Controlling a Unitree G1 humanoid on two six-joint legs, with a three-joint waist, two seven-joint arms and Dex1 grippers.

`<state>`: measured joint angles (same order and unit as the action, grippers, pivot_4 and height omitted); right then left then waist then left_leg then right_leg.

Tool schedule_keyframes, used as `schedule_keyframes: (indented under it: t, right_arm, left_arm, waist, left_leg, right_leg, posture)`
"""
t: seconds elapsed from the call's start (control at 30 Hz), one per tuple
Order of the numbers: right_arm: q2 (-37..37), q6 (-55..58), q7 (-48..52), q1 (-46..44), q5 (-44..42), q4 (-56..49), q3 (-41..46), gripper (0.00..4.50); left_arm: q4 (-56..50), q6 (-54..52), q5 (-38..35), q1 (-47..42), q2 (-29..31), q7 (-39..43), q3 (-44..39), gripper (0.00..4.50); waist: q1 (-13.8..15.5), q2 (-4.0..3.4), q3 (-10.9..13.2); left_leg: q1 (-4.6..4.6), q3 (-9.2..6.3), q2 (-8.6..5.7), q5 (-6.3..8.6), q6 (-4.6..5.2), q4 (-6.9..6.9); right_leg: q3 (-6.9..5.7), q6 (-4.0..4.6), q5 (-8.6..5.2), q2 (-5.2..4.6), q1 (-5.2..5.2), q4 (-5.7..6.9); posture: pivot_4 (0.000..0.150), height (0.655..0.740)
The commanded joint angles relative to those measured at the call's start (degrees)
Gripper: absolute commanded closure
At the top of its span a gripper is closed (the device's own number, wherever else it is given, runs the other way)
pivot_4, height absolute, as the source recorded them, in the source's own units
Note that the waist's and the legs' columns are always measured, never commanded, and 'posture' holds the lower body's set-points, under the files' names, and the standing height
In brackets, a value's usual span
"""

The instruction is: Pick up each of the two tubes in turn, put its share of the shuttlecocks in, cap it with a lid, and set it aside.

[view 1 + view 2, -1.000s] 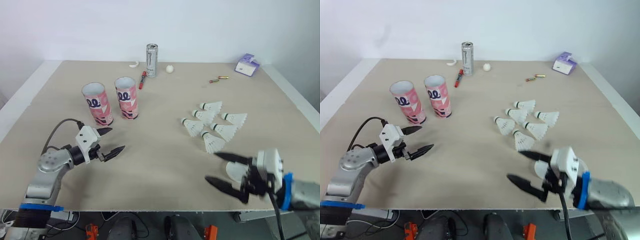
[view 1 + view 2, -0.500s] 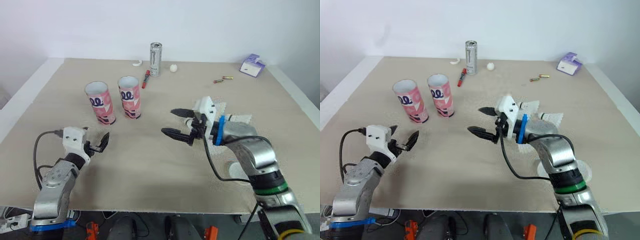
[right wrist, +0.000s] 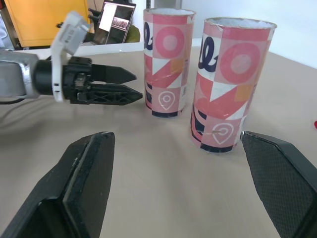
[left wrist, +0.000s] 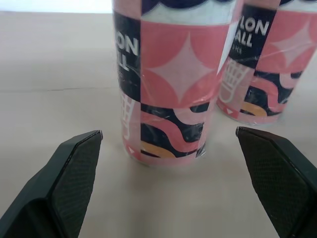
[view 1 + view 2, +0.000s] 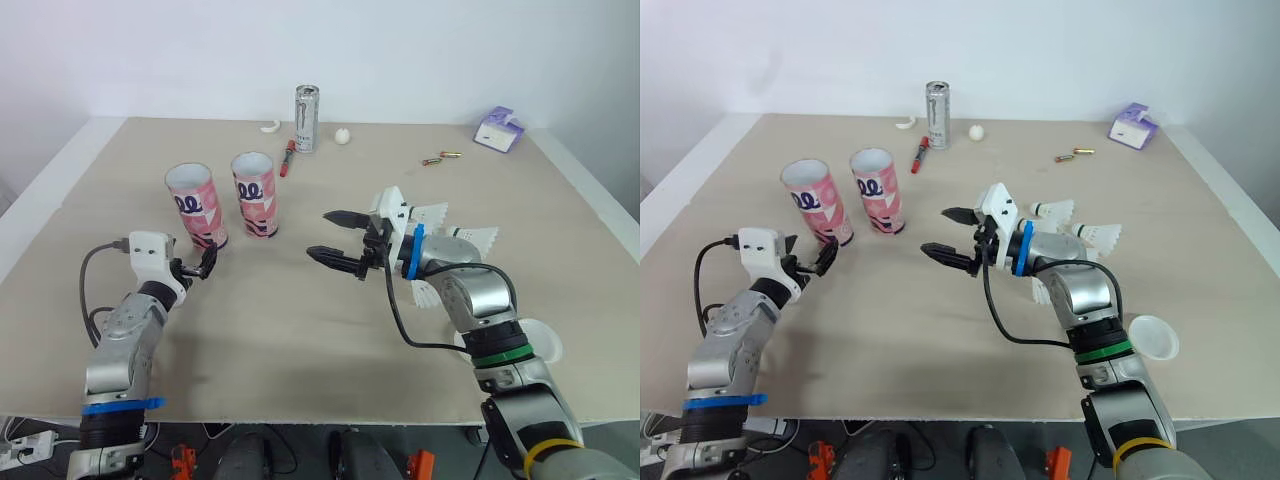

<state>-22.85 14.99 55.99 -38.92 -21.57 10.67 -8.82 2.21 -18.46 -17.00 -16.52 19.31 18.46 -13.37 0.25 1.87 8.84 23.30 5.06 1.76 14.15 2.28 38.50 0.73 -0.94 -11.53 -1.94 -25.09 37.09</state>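
Standing upright and side by side on the table (image 5: 300, 330), the two pink tubes are logged toward 10 o'clock of the table's middle, both with mouths uncapped. The left tube (image 5: 195, 205) and the right tube (image 5: 254, 195) are set close together but apart.

The left gripper (image 5: 204, 262) is held low at 6 o'clock of the left tube, near its base and not touching it. Its jaws are spread. In the left wrist view the tube's foot is seen ahead, between the two fingers (image 4: 74, 183).

The right gripper (image 5: 320, 234) is held at 4 o'clock of the right tube, well apart from it and pointed toward 9 o'clock. Its jaws are spread wide and nothing is held.

The shuttlecocks (image 5: 1055, 210) are noted lying on the table at 3 o'clock of its middle, partly hidden behind the right forearm. A white lid (image 5: 1150, 337) is noted at 5 o'clock, by the near edge.

Along the far edge a can (image 5: 305, 118) is recorded at 12 o'clock, with a red marker (image 5: 288, 158) and a white ball (image 5: 342, 136) beside it. Batteries (image 5: 440, 158) and a purple box (image 5: 496, 130) are recorded toward 2 o'clock.
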Motion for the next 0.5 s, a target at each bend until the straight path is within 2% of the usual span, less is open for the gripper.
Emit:
schedule_keyframes:
  t: [0.03,0.5]
  right_arm:
    - [0.3,-1.0,0.4,-1.4,0.3,-0.9,1.2,0.14]
    - [-0.1,-1.3,0.7,-1.0,2.0,-1.8,1.6,0.14]
  left_arm:
    - [2.7,2.2,-0.1,-2.9,1.3,1.4,-0.8,0.00]
    - [17.3,5.1,3.4,-12.1,2.7,5.4,3.0,0.00]
  waist:
    - [0.0,0.00,0.0]
    - [0.0,0.00,0.0]
  left_leg:
    - [0.00,-0.01,0.00,0.00,0.00,-0.01]
    - [0.02,0.04,-0.01,0.00,-0.01,-0.01]
  right_leg:
    - [-0.01,0.00,0.00,-0.01,0.00,0.00]
    - [-0.03,0.00,0.01,-0.05,-0.03,-0.01]
  posture:
    - [0.150,0.7400]
    - [0.150,0.7400]
